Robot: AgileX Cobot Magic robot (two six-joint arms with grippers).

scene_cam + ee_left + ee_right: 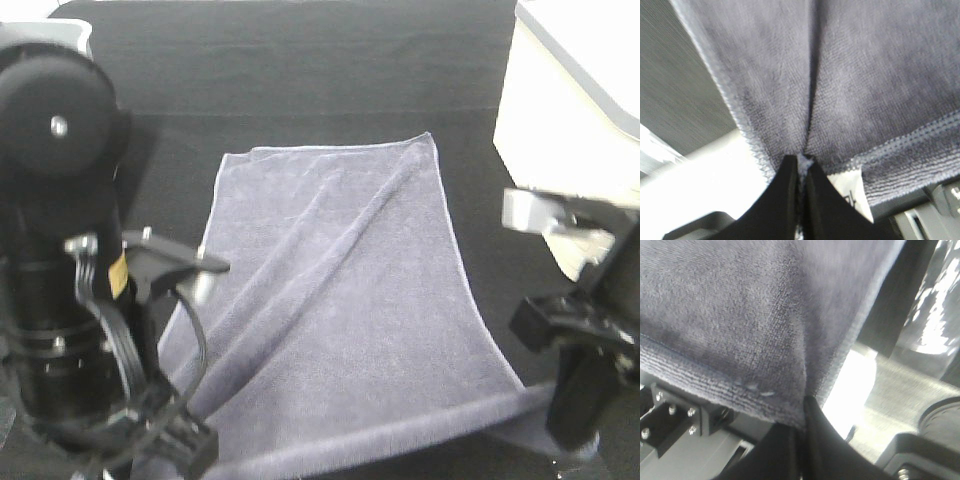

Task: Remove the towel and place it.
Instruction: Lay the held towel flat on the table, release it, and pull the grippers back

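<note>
Clamped tight on two near corners of the towel [340,290]: left fingers [782,197] on one hemmed corner (white label tab [850,194] just beside it), right fingers [827,442] on the other. Beyond them, near edge raised and stretched between the two arms, far part already spread flat on the dark worktop [300,70]. Judged mid-placing; next, lowering both corners evenly and letting go together, lest the near edge bunch.

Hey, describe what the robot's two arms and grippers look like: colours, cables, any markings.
Both arms are black. The left arm is a thick cylinder with a silver screw, a small yellow label and looping black cables. The right arm carries a pale grey bracket. The left gripper and right gripper have black, wedge-shaped fingers.
</note>
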